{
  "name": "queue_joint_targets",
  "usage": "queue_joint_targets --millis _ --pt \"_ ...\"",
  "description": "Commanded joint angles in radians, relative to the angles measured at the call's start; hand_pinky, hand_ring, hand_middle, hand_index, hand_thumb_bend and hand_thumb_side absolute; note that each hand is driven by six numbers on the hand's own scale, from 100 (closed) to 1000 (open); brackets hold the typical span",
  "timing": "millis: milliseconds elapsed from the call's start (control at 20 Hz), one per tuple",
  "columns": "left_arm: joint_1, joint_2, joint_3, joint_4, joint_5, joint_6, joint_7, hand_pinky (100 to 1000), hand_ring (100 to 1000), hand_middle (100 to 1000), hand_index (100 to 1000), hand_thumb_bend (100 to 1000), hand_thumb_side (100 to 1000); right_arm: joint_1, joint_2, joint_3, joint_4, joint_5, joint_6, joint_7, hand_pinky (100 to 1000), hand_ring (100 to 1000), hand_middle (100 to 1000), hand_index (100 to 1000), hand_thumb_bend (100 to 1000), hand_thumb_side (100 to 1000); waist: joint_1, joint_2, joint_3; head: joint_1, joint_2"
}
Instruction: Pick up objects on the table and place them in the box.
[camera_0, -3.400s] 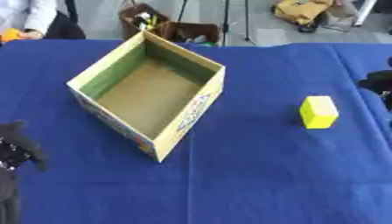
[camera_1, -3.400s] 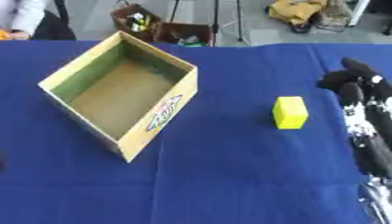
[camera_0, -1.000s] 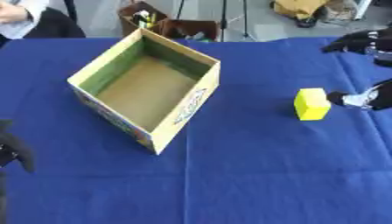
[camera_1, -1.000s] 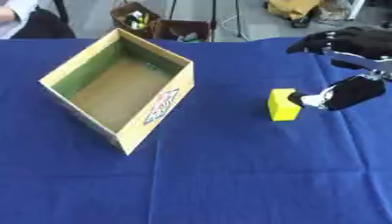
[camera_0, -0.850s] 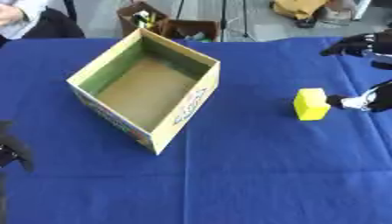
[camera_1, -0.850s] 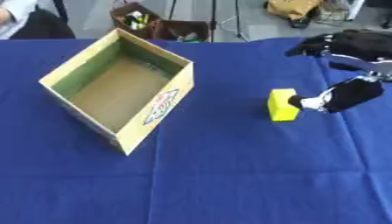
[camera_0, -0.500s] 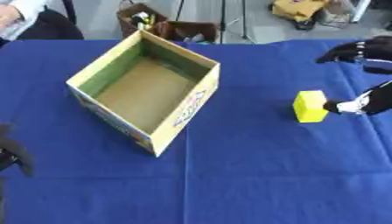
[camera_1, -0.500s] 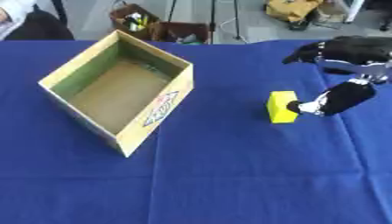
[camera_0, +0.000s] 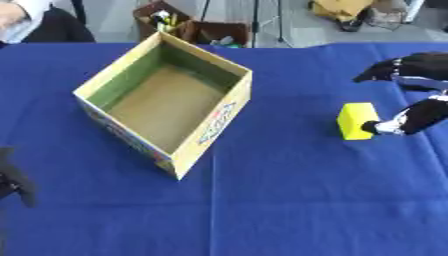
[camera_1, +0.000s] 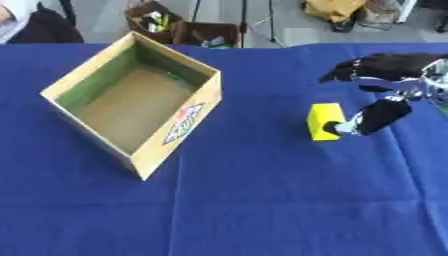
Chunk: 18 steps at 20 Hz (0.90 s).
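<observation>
A yellow block (camera_1: 320, 121) lies on the blue table, right of centre. My right hand (camera_1: 383, 79) hovers over it from the right, fingers spread above and beyond the block and the thumb (camera_1: 360, 119) touching its right face. The hand is open and holds nothing. An open cardboard box (camera_0: 166, 105), yellow outside with green inner walls, stands empty at the left centre. My left hand (camera_0: 13, 179) shows as a dark shape at the lower left edge of the left eye view.
The blue cloth (camera_0: 289, 200) covers the whole table. Beyond the far edge stand a brown crate with clutter (camera_0: 184, 28) and stand legs. A person's sleeve (camera_0: 31, 17) shows at the top left corner.
My right hand has come in from the right and moved left and down over the yellow block, its thumb now against the block's side. The block and the box have stayed put.
</observation>
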Motion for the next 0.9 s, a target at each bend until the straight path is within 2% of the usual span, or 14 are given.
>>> queue_joint_targets --millis 50,550,700,900 --pt "-0.004 0.011 -0.002 -0.019 -0.006 -0.001 -0.002 244 375 394 670 100 952 -0.007 -0.024 -0.003 0.005 0.022 -0.014 0.008 849 885 904 1000 389 710 -0.004 -0.015 0.001 -0.001 -0.014" --pt "-0.006 0.009 -0.005 -0.019 -0.012 -0.001 -0.003 243 374 393 668 100 953 -0.011 -0.017 0.01 0.033 0.06 -0.031 0.037 838 879 876 1000 361 650 -0.004 -0.005 0.007 -0.005 -0.022" --pt "-0.007 0.008 -0.008 -0.019 -0.012 -0.001 -0.005 242 373 392 667 100 953 -0.021 -0.008 0.011 0.05 0.071 -0.03 0.022 815 856 828 1000 295 584 -0.003 -0.002 0.008 -0.008 -0.026" --pt "-0.008 0.008 -0.01 -0.019 -0.015 -0.003 -0.008 241 373 392 667 100 951 -0.044 0.01 0.009 0.092 0.08 -0.021 -0.027 803 832 797 989 237 553 -0.003 0.002 0.013 -0.013 -0.03"
